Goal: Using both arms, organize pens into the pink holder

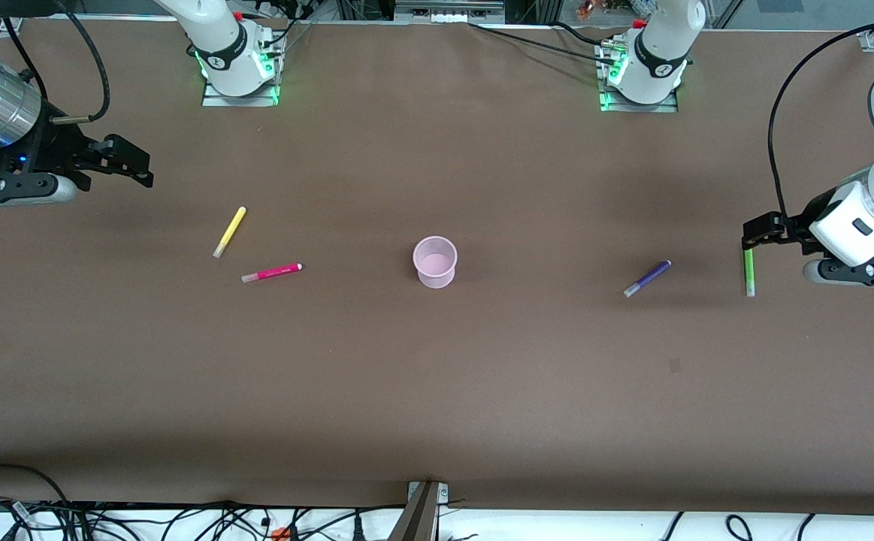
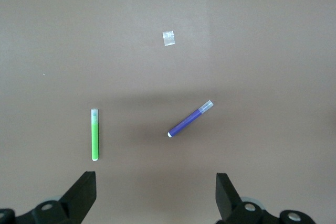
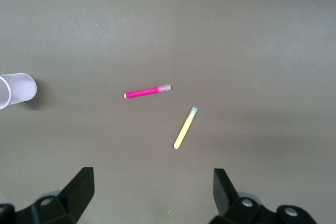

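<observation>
The pink holder (image 1: 434, 261) stands upright mid-table and also shows at the edge of the right wrist view (image 3: 16, 91). The yellow pen (image 1: 229, 231) (image 3: 185, 128) and the magenta pen (image 1: 271, 273) (image 3: 148, 92) lie toward the right arm's end. The purple pen (image 1: 647, 278) (image 2: 190, 119) and the green pen (image 1: 748, 272) (image 2: 95, 135) lie toward the left arm's end. My left gripper (image 1: 761, 231) (image 2: 155, 195) is open and empty in the air over the green pen's end. My right gripper (image 1: 132, 161) (image 3: 152, 192) is open and empty, over bare table by the yellow pen.
The brown table (image 1: 437, 391) holds the pens and the holder. A small clear scrap (image 2: 168, 38) lies on it near the purple pen. The arm bases (image 1: 240, 68) (image 1: 641, 75) stand along the table's edge farthest from the front camera. Cables (image 1: 181, 518) and a metal bracket (image 1: 425, 496) line the nearest edge.
</observation>
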Robot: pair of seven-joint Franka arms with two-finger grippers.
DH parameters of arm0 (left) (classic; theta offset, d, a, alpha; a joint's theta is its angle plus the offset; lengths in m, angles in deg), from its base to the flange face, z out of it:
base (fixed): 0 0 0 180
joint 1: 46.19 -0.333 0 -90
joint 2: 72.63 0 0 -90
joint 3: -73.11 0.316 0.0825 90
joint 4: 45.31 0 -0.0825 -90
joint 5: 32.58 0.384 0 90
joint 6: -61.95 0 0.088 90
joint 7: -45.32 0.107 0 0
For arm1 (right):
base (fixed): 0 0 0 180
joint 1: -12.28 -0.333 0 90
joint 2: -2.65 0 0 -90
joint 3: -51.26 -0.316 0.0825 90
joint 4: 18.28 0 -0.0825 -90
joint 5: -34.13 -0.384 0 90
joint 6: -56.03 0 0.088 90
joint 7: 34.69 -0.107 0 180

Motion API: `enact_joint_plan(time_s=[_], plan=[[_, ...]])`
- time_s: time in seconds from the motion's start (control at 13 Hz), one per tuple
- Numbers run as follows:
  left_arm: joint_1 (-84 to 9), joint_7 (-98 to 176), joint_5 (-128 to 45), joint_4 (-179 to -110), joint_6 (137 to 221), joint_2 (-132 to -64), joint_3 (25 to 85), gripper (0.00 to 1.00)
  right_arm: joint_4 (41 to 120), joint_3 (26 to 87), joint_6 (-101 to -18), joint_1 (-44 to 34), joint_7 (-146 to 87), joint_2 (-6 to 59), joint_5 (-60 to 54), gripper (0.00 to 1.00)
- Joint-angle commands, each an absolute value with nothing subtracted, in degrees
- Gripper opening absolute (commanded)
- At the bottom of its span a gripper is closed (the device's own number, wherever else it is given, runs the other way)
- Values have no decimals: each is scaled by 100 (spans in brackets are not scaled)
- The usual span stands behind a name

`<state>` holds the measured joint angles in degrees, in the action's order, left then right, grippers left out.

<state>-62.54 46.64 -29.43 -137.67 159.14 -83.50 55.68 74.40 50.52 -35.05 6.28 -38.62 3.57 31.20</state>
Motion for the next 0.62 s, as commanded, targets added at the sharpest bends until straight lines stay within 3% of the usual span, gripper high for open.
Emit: enact_joint_plan(time_s=[0.0, 0.54], plan=[[-6289, 4716, -2994, -13848, 15916, -8229, 5536, 100, 7303, 4959, -3310, 701, -3968, 397, 3185, 100], [-6307, 5601, -3047, -13873, 15846, -8546, 5544, 100, 7304, 4959, -3274, 727, -3865, 371, 3211, 100]])
